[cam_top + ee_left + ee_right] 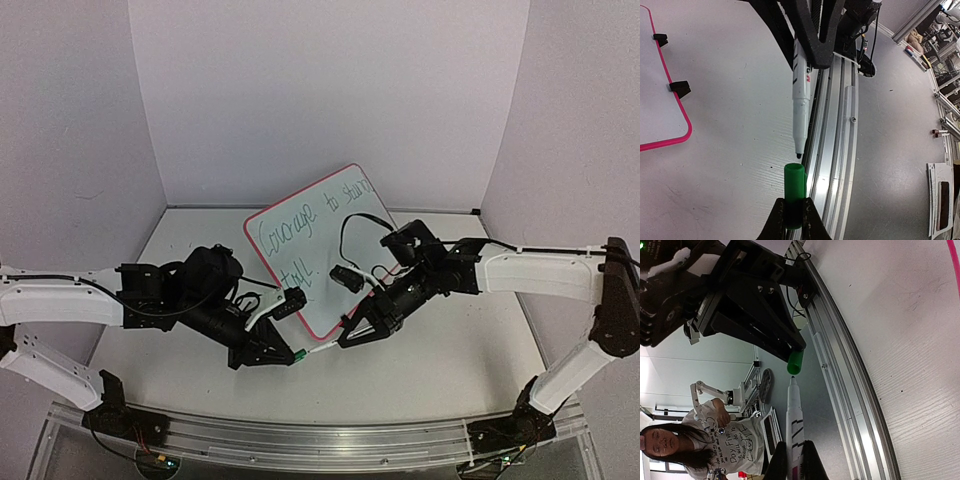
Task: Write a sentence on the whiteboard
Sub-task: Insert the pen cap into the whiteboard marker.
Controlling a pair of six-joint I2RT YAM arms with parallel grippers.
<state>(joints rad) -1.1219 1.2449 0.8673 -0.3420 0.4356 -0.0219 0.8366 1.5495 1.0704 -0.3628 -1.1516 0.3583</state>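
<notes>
I count one small white rectangular whiteboard with a thin red-pink frame point(330, 250) and one green handwritten sentence point(300, 225) on it in two lines. There are two small black clip feet point(680, 88) on one edge of the board, one white-barrelled marker pen point(801, 95) and one green plastic pen cap point(795, 192). The whiteboard sits askew toward the back of the pale worktop point(430, 370), with its far corner showing against the rear wall. I can read "Courage to" at the top and "tall." below. My right arm doesn't hide the end of the top line.

My left arm point(60, 300) comes in from the left of the whiteboard, with the wrist slanting down toward the board's nearest corner. My left jaws are pinched tight on the closed end of the green cap, and its open mouth faces the marker.

The two arms meet just in front of that nearest corner. The marker's dark tip is lined up with the cap's mouth and stops just short of it, not inside.

My right arm point(540, 275) reaches in from the right, crosses the whiteboard's right corner and slants down to the left. My right jaws are clamped on the marker's white barrel, with the tip pointing at the cap.
</notes>
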